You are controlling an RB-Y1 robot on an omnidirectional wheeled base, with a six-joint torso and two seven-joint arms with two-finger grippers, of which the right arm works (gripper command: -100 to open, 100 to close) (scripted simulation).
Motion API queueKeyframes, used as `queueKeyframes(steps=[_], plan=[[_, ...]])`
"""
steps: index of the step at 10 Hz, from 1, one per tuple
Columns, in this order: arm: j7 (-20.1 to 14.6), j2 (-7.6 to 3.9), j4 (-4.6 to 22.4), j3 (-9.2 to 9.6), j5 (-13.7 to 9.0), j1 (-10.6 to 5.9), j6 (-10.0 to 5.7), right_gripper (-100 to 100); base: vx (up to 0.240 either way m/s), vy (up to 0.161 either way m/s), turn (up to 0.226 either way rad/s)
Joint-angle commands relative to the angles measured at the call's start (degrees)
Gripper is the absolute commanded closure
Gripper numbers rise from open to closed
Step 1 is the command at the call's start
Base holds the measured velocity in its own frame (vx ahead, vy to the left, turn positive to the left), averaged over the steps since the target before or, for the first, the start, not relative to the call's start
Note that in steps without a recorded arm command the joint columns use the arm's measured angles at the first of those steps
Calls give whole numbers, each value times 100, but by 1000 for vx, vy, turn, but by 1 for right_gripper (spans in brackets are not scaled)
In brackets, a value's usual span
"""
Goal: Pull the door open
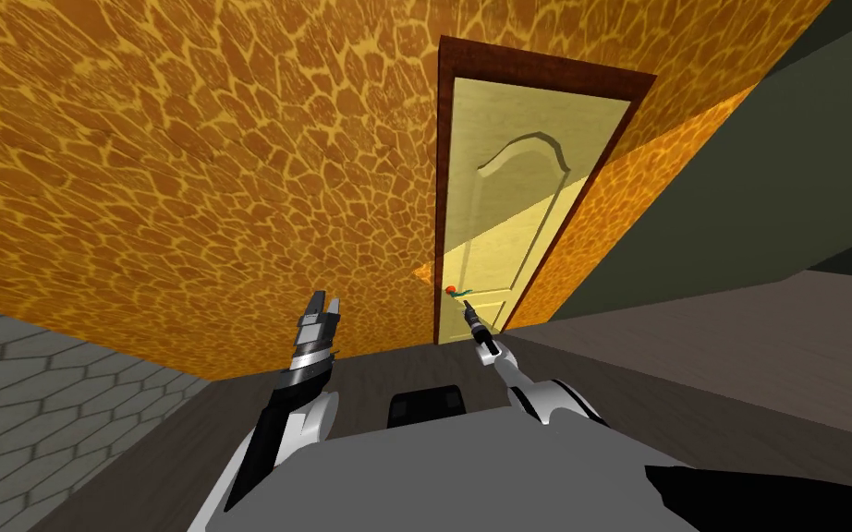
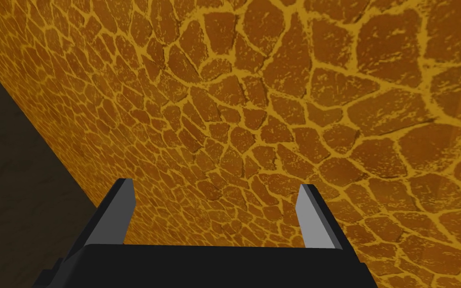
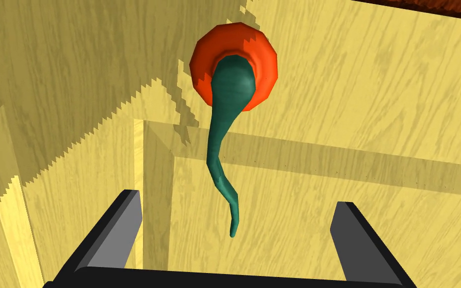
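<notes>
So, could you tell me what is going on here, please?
The robot faces a pale yellow door, which looks shut, in an orange patterned wall. Its right gripper is open right in front of the door's green lever handle, not gripping it. The left gripper, also open, is raised toward the wall beside the door.

Door [image 1: 517, 212] in frame [image 1: 544, 66] set into wall [image 1: 184, 166] ahead; lever [image 3: 219, 160] near door's left edge, running from rosette [image 3: 264, 60] to a tip between the spread fingers of right gripper [image 3: 237, 200], touching neither; left gripper [image 1: 324, 305] further left, before the wall, well apart from door.
</notes>
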Motion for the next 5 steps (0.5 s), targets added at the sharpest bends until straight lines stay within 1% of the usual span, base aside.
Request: queueKeyframes(steps=[1, 2, 3, 4, 5], plan=[[-62, -109, 159, -44, -36, 6, -143, -100, 86, 49, 109], [-62, -109, 159, -44, -36, 6, -143, -100, 85, 38, 53], [-180, -287, 219, -108, -91, 113, -253, -100, 150, 56, 178], [-222, -350, 240, -131, -110, 151, -292, -100, 187, 72, 185], [-305, -476, 282, -177, -149, 226, -370, -100, 149, 63, 182]])
